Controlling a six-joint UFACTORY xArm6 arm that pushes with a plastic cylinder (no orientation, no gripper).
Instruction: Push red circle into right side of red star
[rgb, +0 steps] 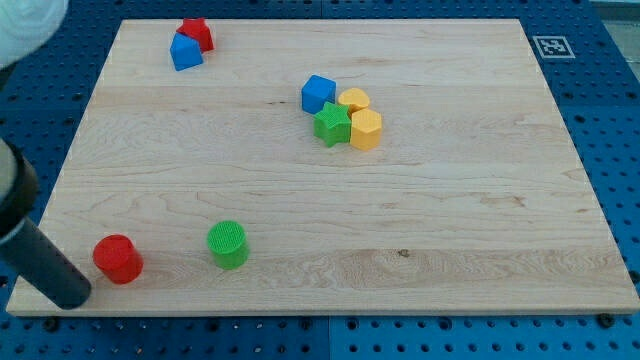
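Sitting just to the left of the red circle (118, 259), my tip (72, 296) is low on the worktop (450, 230), near its bottom left corner. It is close to the red circle, but I cannot tell if they touch. I have no fingers to open or shut, only a dark rod, so it holds nothing.

Far up from the red circle, near the top of the view, is the red star (197, 33). A blue block (185, 52) touches the red star on its lower left side. Right of the red circle, quite near, is a green circle (228, 244). Well up and to the right of the red circle is a bunch of four: a blue block (318, 94), a green star (332, 124) and two yellow blocks (361, 118).

I think the push is only starting. Next, the red circle must go a long way up, end on the right of the red star, then be pushed left into it. My tip should get below the red circle first
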